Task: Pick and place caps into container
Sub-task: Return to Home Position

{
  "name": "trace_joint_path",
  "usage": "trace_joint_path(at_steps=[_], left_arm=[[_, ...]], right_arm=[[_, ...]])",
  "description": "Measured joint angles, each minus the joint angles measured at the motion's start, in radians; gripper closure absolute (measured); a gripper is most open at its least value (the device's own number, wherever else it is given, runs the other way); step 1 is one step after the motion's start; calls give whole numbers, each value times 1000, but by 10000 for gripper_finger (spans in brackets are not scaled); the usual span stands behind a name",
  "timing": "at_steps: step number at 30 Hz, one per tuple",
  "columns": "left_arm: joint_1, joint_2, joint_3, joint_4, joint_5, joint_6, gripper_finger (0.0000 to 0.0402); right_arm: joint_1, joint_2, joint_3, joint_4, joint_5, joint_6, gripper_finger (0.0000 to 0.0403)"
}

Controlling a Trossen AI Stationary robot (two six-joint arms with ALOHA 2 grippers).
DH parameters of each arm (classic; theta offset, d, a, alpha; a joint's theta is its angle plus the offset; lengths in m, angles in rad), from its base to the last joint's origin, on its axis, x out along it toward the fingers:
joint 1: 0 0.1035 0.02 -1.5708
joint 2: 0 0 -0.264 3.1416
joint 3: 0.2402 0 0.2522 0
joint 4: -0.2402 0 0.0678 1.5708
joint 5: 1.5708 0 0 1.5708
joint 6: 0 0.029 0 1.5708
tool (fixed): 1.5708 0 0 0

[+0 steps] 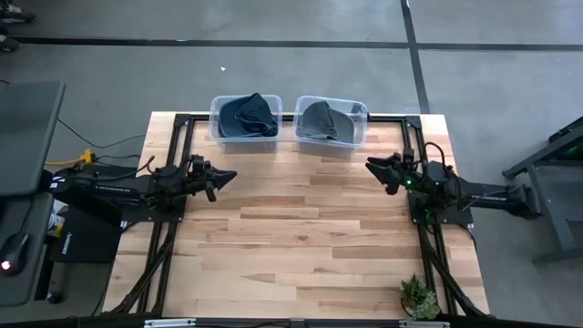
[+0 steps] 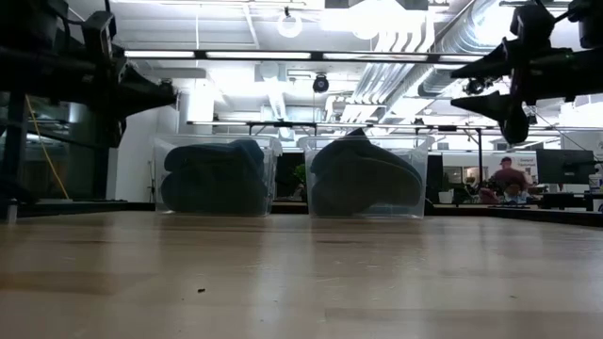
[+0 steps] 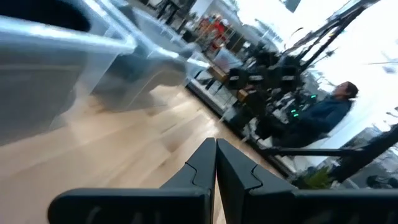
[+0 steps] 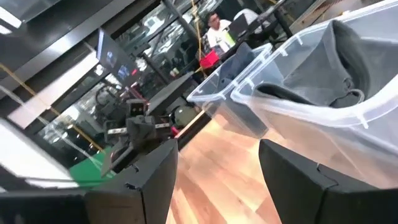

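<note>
Two clear plastic containers stand at the table's far edge. The left container (image 1: pixel 244 119) holds dark blue caps (image 1: pixel 248 114); the right container (image 1: pixel 332 123) holds grey caps (image 1: pixel 321 118). In the low view the caps fill both bins (image 2: pixel 215 177) (image 2: pixel 366 179). My left gripper (image 1: pixel 228 176) hovers shut at the table's left side, pointing level toward the middle, with nothing in it (image 3: pixel 216 163). My right gripper (image 1: pixel 373 167) hovers open at the right side, pointing level toward the middle, with nothing between its fingers (image 4: pixel 217 180).
A small green plant (image 1: pixel 419 296) stands at the table's near right corner. Bare wooden tabletop (image 1: pixel 301 228) lies between the two arms. A person (image 2: pixel 510 177) sits in the room beyond the table.
</note>
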Motion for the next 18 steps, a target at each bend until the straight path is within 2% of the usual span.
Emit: trace_joint_path(at_steps=[11, 15, 18], left_arm=[[0, -22, -1, -78, -37, -26, 392], [0, -21, 3, -80, -54, 69, 392], [0, -21, 13, -83, -54, 153, 392]], right_arm=[[0, -184, 0, -286, -99, -35, 183], [0, -200, 2, -309, -155, -83, 183], [0, -201, 2, -311, -176, -196, 183]])
